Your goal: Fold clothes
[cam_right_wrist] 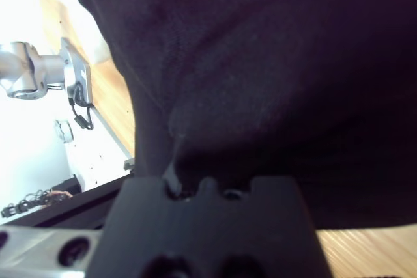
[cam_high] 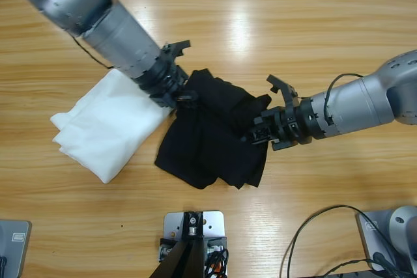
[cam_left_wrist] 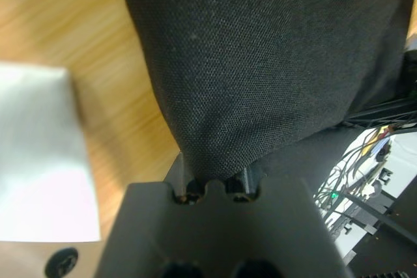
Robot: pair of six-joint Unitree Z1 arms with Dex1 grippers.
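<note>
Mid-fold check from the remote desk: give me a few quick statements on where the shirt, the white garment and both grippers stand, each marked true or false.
1. Both grippers are clamped on the black shirt. True: the left gripper holds its upper left edge, the right gripper its right side.
2. The shirt lies flat and fully spread out. False: it is bunched and creased between the two arms.
3. The white garment lies on the side of the left arm. True.
4. The right gripper holds the white garment. False: the right wrist view shows only black fabric at its fingers.
5. The shirt has been lifted clear of the table. False: most of it rests on the wood.
</note>
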